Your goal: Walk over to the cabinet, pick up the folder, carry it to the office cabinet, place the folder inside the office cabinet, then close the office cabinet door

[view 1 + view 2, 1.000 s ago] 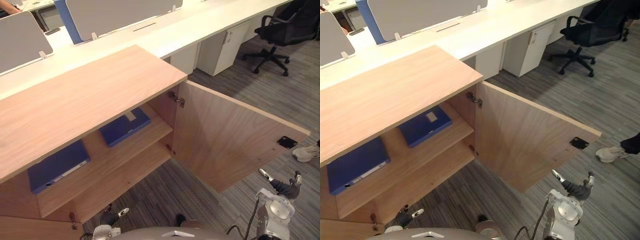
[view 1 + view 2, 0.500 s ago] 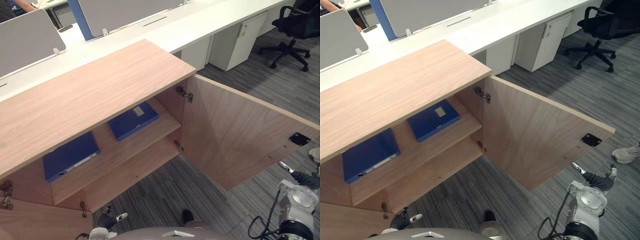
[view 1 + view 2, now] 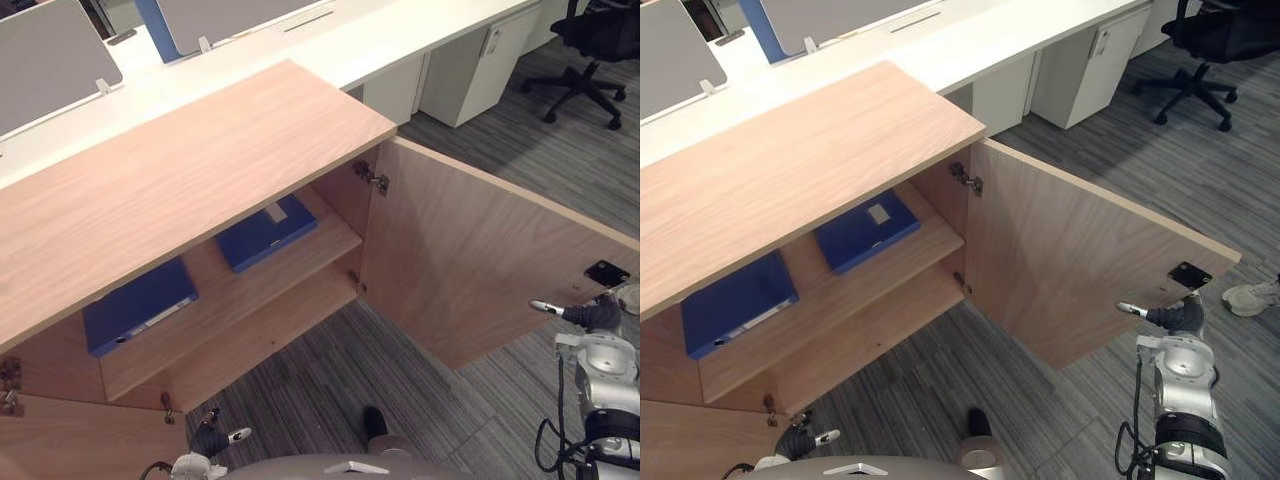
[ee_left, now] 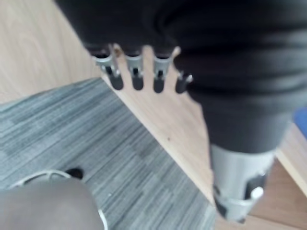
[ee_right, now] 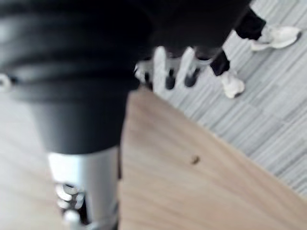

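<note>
Carpeted office: right hand (image 3: 1170, 318) (fingers (image 3: 1128, 308) straight) at edge of open door (image 3: 1070, 260); blue folders (image 3: 867, 231) shelved.

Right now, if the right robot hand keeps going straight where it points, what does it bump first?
Probably the open cabinet door: the right robot hand points at its inner face near the free edge, though depth is unclear.

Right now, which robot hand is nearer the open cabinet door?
Right. The right hand sits by the outer edge of the door, near its black plate; the left hand hangs low before the shelves, far from it.
</note>
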Controlling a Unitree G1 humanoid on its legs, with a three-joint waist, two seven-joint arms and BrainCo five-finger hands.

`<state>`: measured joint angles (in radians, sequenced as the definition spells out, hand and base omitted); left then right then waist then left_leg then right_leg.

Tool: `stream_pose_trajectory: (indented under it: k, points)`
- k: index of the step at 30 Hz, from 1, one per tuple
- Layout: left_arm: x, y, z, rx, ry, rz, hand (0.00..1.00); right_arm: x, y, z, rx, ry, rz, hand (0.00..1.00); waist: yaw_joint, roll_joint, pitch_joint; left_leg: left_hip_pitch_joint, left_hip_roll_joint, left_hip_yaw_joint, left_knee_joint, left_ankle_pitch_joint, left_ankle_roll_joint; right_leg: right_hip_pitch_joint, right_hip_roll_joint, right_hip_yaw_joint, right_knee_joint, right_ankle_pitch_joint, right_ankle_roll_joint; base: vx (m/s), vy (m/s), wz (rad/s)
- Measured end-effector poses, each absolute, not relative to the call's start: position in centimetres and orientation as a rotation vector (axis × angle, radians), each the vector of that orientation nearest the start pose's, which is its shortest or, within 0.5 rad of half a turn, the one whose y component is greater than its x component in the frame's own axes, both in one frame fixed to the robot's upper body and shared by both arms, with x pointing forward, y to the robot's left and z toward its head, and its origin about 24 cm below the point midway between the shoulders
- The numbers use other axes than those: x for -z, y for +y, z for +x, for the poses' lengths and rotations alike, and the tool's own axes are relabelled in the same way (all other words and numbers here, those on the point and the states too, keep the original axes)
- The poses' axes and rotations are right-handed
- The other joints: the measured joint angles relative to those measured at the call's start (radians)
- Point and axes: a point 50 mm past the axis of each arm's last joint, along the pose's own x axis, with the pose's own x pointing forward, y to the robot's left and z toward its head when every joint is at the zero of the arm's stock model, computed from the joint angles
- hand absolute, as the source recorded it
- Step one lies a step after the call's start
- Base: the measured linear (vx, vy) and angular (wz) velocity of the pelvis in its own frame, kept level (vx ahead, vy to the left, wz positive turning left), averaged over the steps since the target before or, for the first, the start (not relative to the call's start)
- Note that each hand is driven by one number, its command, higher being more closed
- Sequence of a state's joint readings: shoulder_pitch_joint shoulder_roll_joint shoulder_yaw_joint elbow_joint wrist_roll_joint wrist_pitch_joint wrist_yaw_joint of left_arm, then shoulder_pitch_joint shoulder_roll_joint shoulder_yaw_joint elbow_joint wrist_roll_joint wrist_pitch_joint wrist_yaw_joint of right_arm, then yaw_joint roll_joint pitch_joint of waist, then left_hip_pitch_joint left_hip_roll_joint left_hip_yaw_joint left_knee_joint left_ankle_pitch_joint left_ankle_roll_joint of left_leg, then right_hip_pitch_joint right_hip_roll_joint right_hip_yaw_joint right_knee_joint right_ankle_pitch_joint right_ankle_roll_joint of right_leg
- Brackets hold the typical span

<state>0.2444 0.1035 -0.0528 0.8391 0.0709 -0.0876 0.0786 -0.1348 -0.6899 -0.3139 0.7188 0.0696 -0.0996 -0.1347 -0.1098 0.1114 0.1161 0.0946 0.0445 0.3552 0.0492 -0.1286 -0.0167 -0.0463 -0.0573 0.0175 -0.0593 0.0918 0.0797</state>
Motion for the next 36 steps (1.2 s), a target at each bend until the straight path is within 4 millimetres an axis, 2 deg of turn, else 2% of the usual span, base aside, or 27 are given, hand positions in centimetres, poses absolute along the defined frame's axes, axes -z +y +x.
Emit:
stream_pose_trajectory:
  k: [5, 10, 17, 22, 30, 36]
  points:
    - [14.9, 18.8, 8.6, -0.063, 0.968, 0.198, 0.00, -5.1, -40.6, 22.4, 0.613, 0.313, -0.573, 0.00, -0.005, -0.002, 0.011, -0.013, 0.000, -0.002, 0.001, 0.002, 0.002, -0.008, 0.001, 0.001, -0.001, 0.006, 0.000, -0.04, -0.032, -0.01]
    - [14.7, 18.7, 9.1, -0.060, 0.950, 0.199, 0.00, -5.0, -40.7, 22.3, 0.616, 0.317, -0.574, 0.00, -0.006, -0.004, 0.012, -0.014, -0.003, -0.011, 0.001, 0.004, 0.006, -0.007, -0.002, -0.005, -0.001, 0.007, 0.000, -0.06, -0.026, 0.04]
    - [14.4, 18.7, 9.6, -0.056, 0.926, 0.209, 0.00, -5.1, -39.9, 21.1, 0.586, 0.303, -0.666, 0.00, -0.016, -0.018, 0.018, -0.014, -0.003, -0.029, 0.001, 0.007, 0.008, 0.007, -0.004, -0.020, -0.021, 0.015, 0.000, -0.06, -0.035, 0.06]
    - [14.3, 18.8, 9.8, -0.045, 0.920, 0.232, 0.00, -4.7, -38.4, 20.3, 0.540, 0.281, -0.733, 0.00, -0.030, -0.044, 0.015, -0.010, -0.001, -0.028, 0.001, 0.007, 0.008, 0.009, -0.001, -0.016, -0.021, 0.017, -0.001, -0.04, -0.031, -0.03]
    - [14.1, 19.9, 10.1, -0.027, 0.913, 0.300, 0.00, -2.6, -34.4, 18.6, 0.374, 0.295, -0.829, 0.00, -0.038, -0.089, -0.006, -0.003, 0.001, -0.019, 0.008, 0.007, 0.008, 0.006, 0.004, 0.008, -0.028, 0.030, -0.005, -0.08, -0.034, -0.09]
    - [14.1, 19.5, 10.4, -0.005, 0.906, 0.308, 0.00, -1.8, -31.7, 18.3, 0.237, 0.284, -0.857, 0.00, -0.037, -0.095, -0.010, -0.003, 0.006, -0.008, 0.020, 0.008, 0.007, 0.004, 0.005, 0.024, -0.029, 0.029, -0.011, -0.09, -0.039, -0.07]
